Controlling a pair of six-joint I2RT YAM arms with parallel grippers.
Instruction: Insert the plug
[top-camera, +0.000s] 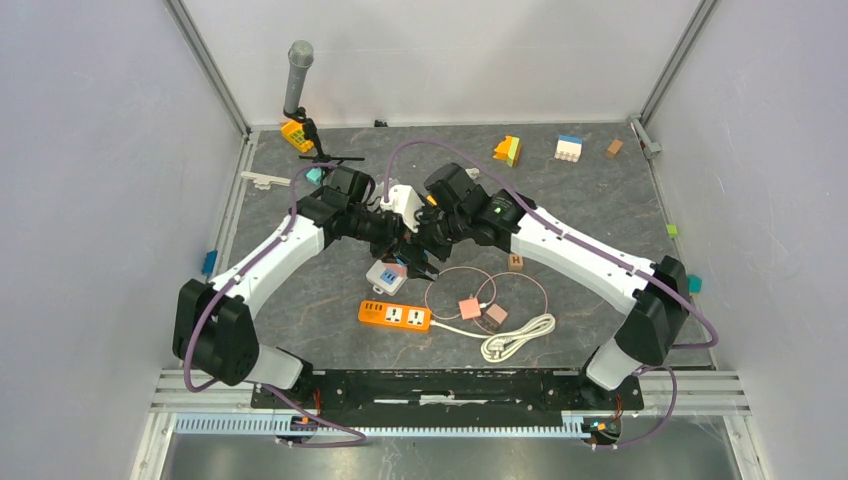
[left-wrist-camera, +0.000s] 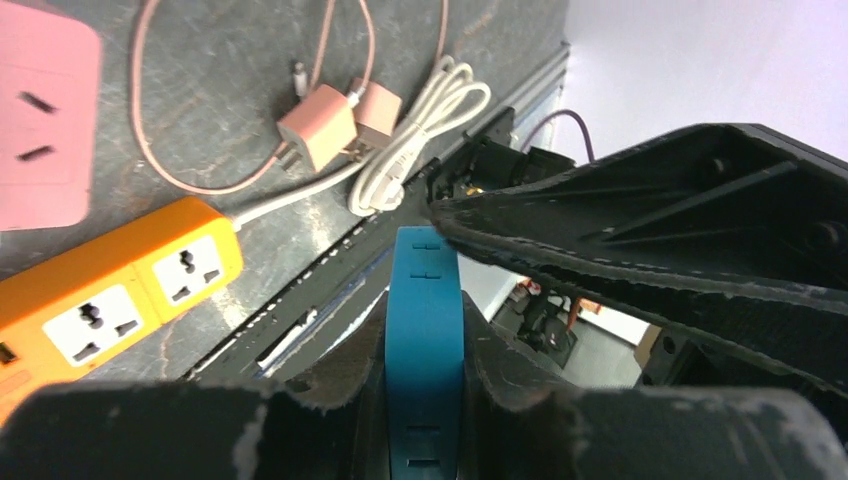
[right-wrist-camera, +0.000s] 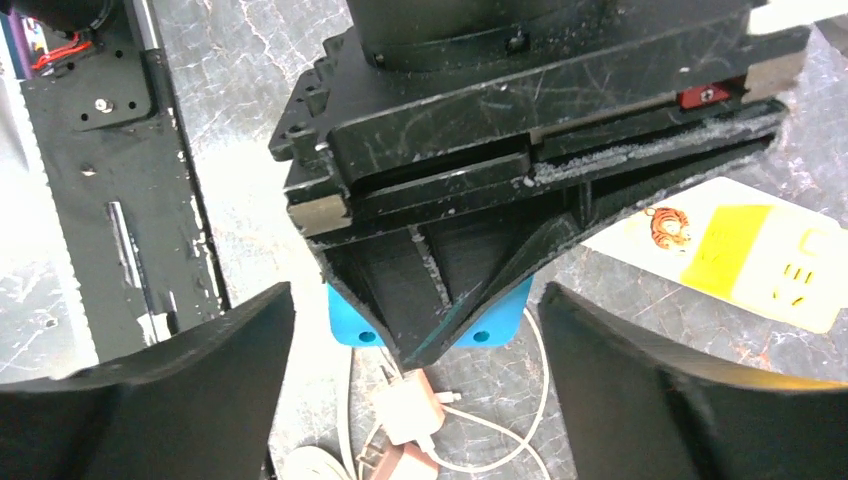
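Over grey marbled table (top-camera: 580, 180), arms (top-camera: 290, 240) bend inward: left gripper (left-wrist-camera: 425, 290) clamps a flat blue plug (left-wrist-camera: 424, 370), right gripper (right-wrist-camera: 415, 300) gapes facing it.

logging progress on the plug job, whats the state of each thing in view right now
blue plug: gripped in the left jaws, not inserted
left gripper: shut on the blue plug
right gripper: open, jaws wide apart
orange power strip: lying flat, visible sockets empty
pink socket: visible holes empty
pink chargers: unplugged, lying loose
white cable: coiled
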